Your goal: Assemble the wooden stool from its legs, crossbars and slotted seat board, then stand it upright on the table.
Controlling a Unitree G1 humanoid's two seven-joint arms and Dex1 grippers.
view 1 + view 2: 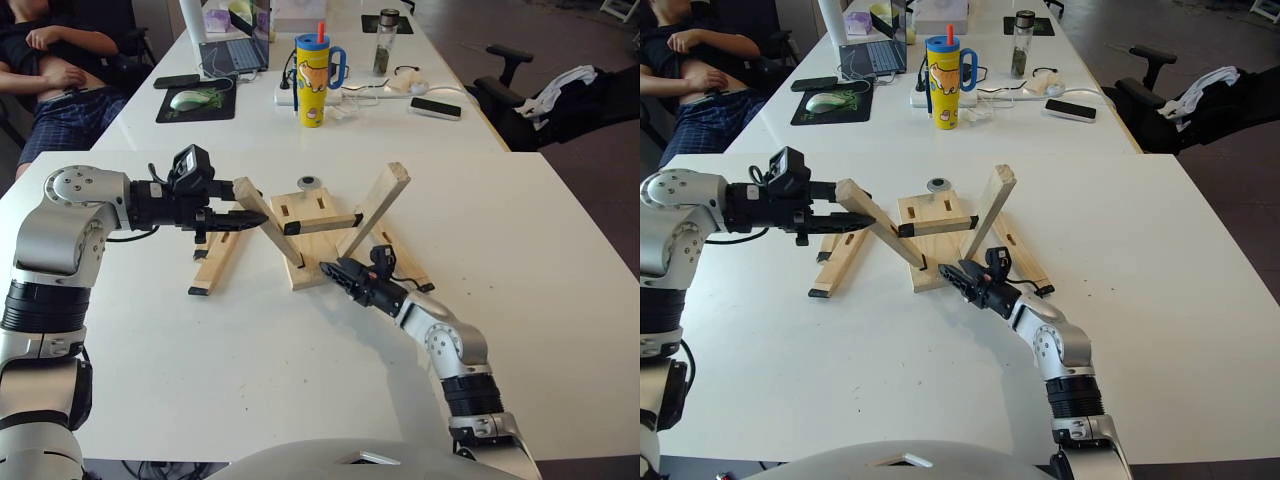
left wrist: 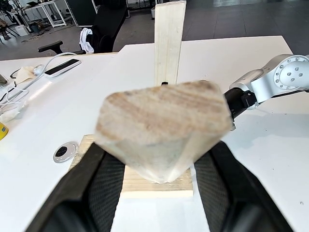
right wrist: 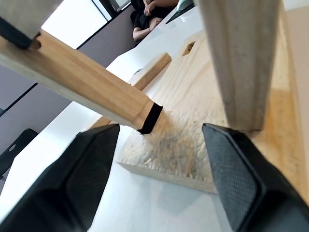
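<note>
Your left gripper (image 1: 250, 218) is pinching the upper end of a tilted leg (image 1: 282, 242). The leg's foot rests on the seat board (image 1: 305, 205), which lies flat on the table (image 1: 520, 250). Your right gripper (image 1: 330, 268) stands spread at the board's near edge. A crossbar (image 1: 325, 224) fixed to a second leg (image 1: 380, 200) is not yet joined to this leg.

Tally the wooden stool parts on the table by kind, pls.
flat pale wooden slotted seat board: 1
slanted pale wooden legs standing on it: 2
short wooden crossbar with black ends: 1
loose pale wooden bars lying flat: 3
Total: 7
</note>
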